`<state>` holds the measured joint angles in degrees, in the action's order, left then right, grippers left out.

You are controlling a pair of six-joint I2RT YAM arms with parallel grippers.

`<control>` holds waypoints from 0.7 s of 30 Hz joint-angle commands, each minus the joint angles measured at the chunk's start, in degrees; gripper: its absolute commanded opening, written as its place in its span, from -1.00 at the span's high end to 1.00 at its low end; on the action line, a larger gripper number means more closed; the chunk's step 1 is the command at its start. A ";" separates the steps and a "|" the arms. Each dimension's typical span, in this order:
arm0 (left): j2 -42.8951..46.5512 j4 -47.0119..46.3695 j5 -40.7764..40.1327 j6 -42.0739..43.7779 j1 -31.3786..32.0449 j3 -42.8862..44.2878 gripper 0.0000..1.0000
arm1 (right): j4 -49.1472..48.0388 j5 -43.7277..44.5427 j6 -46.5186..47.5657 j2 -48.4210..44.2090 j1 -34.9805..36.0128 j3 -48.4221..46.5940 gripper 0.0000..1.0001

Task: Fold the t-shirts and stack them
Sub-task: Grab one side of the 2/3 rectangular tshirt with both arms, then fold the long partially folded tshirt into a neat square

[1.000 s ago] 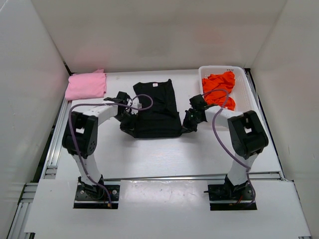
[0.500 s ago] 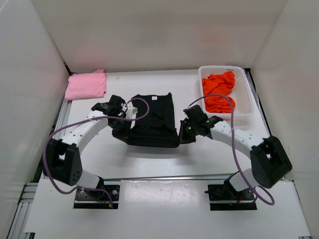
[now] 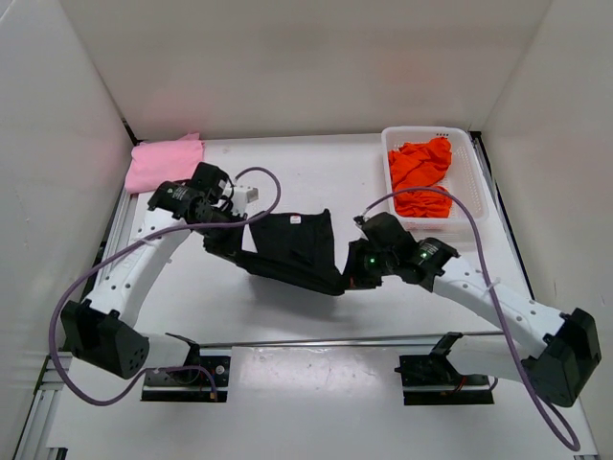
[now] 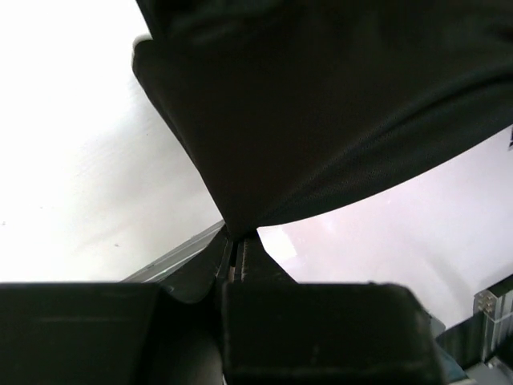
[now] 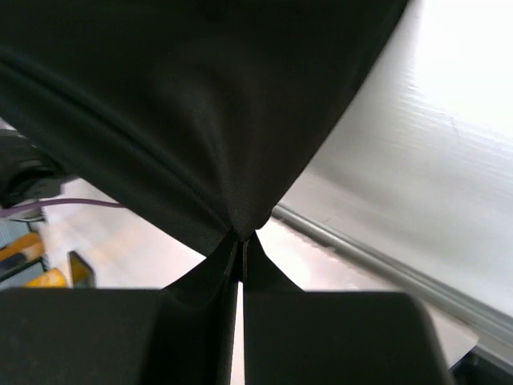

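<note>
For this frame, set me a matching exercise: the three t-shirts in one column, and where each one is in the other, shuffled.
1. pink t-shirt
2. black t-shirt
3. orange t-shirt

A. crumpled in the white basket
B. lying folded, far left
C. held up between the left gripper and the right gripper

Pairs: 1-B, 2-C, 3-A

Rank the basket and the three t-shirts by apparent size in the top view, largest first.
1. white basket
2. black t-shirt, held up nearer the camera, so unsure
3. pink t-shirt and orange t-shirt: too alike to rank
</note>
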<state>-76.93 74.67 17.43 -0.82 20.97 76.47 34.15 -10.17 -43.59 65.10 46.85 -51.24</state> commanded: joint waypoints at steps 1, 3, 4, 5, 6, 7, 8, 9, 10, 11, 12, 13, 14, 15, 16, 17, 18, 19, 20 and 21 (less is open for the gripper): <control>3.27 7.24 -0.38 0.82 -0.23 3.77 0.79 | 5.75 1.82 -1.49 -2.35 0.17 -4.47 0.99; 3.27 7.24 -0.38 0.82 -0.23 3.78 0.79 | 6.45 2.52 -1.49 -2.35 0.17 -7.11 0.99; 2.66 7.24 0.14 0.82 -0.23 3.78 0.79 | 6.45 2.53 -0.19 -0.69 -0.35 -7.99 0.99; 1.96 7.24 0.15 0.82 -0.23 3.78 0.79 | 6.45 2.53 0.52 0.28 -1.23 -8.95 0.99; 0.30 7.24 0.15 0.82 -0.84 4.56 0.79 | 6.45 2.53 1.31 1.42 -1.93 -10.96 0.99; -0.59 6.63 0.76 0.82 -1.45 4.57 0.79 | 7.06 0.70 3.06 4.13 -3.42 -12.03 0.99; -1.55 5.93 0.76 0.82 -1.98 5.53 0.79 | 7.07 -0.19 3.86 5.55 -4.13 -12.99 0.99; -3.74 5.92 1.89 0.82 -3.21 6.75 0.79 | 7.07 -1.07 4.56 7.04 -4.92 -14.74 0.99; -4.98 5.05 2.60 0.82 -3.22 7.29 0.79 | 7.68 -1.86 5.18 9.67 -6.41 -15.46 0.99; -6.21 3.91 2.61 0.82 -4.00 7.90 0.79 | 7.68 -2.74 5.71 10.91 -7.20 -16.16 0.99; -8.48 3.20 2.61 0.82 -4.88 9.04 0.79 | 7.68 -4.22 6.32 12.84 -8.86 -17.39 0.99; -9.55 2.59 2.61 0.82 -4.89 9.66 0.79 | 7.68 -4.94 6.33 13.82 -9.75 -18.09 0.99; -10.52 1.97 3.22 0.82 -5.76 10.28 0.79 | 7.68 -5.46 6.33 14.61 -10.54 -18.80 0.99; -12.27 0.57 4.27 0.82 -6.29 10.80 0.79 | 7.68 -5.47 6.85 16.10 -12.12 -20.28 0.99; -13.07 -0.05 4.28 0.82 -6.99 11.59 0.79 | 7.68 -5.47 6.86 16.89 -12.83 -21.08 0.99; -13.94 -0.84 4.89 0.82 -7.00 11.60 0.79 | 7.68 -6.60 6.86 17.68 -13.53 -21.87 0.99; -15.61 -1.63 5.50 0.82 -7.69 12.21 0.79 | 7.68 -7.22 7.38 19.52 -14.93 -23.36 0.99; -16.41 -3.20 5.51 0.82 -8.40 12.22 0.79 | 7.68 -7.75 7.38 20.49 -15.55 -24.16 0.99; -17.28 -3.83 6.29 0.82 -8.40 12.82 0.79 | 7.68 -8.28 7.38 21.55 -16.17 -24.95 0.99; -18.16 -4.44 7.43 0.82 -9.01 12.83 0.79 | 7.16 -8.28 7.38 23.56 -16.70 -25.57 0.99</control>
<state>-94.74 73.65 22.11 -0.47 13.50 86.80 40.58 -16.34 -38.15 86.37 31.90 -73.06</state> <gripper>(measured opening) 0.125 0.011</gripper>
